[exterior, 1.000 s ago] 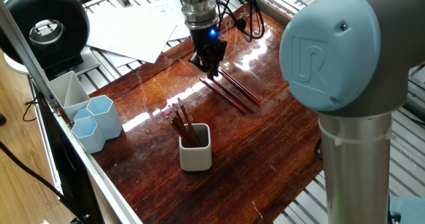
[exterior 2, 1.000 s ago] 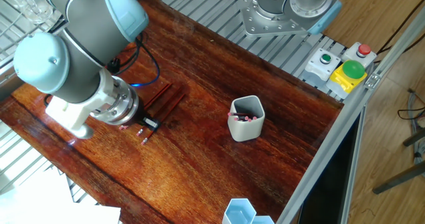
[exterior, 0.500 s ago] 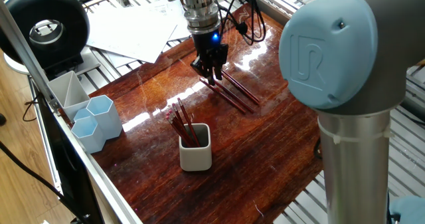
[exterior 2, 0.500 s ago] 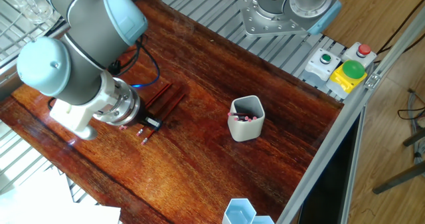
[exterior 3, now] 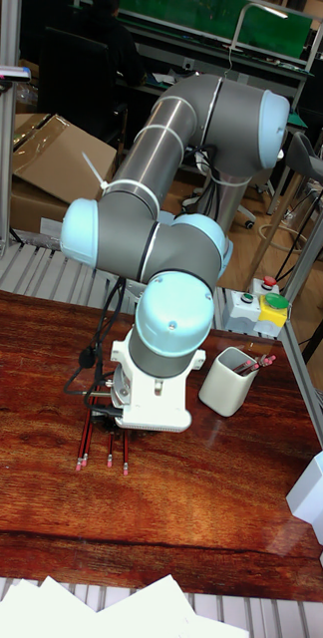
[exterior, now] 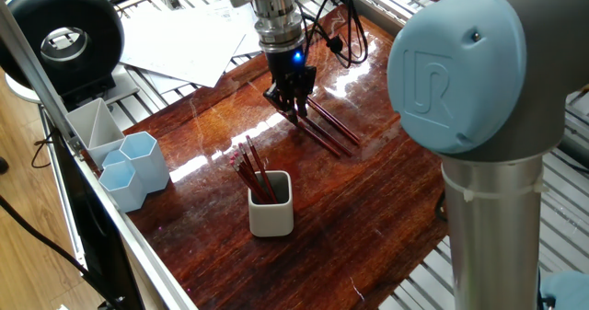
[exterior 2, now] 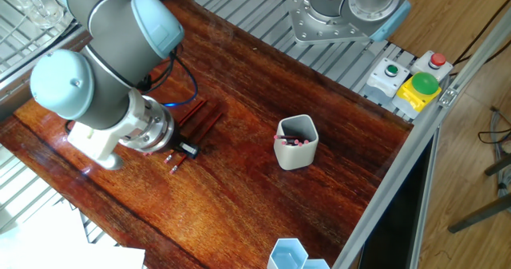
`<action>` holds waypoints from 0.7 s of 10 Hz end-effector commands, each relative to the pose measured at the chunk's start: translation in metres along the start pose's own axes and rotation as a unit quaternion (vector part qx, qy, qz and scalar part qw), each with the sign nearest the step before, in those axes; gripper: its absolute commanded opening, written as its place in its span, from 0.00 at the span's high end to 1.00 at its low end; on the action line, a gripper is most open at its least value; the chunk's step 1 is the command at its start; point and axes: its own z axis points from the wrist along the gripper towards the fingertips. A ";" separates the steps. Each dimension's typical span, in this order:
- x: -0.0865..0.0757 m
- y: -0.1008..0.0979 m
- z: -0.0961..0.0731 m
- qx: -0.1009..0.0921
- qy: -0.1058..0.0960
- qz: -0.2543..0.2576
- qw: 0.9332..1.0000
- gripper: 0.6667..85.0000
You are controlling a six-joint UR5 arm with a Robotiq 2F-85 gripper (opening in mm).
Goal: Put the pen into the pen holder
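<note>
On the wooden table (exterior: 368, 218) the gripper (exterior: 296, 112) stands low over the loose pens (exterior: 324, 126) at 12 o'clock from the pen holder (exterior: 271, 209) — that view alone shows its fingers. Both other views hide them behind the arm (exterior 3: 166, 299), so I cannot tell whether they grip a pen.

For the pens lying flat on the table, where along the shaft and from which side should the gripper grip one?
Grip a pen mid-shaft, coming straight down from above, jaws across its width. The pens lie flat and side by side on the table, so only the top is open. The gripper is already there, pointing down.
</note>
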 end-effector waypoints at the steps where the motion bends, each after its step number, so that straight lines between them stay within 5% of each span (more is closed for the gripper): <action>1: 0.006 0.005 0.005 -0.010 0.006 0.005 1.000 0.66; 7: 0.008 0.005 0.014 -0.010 0.007 0.004 1.000 0.68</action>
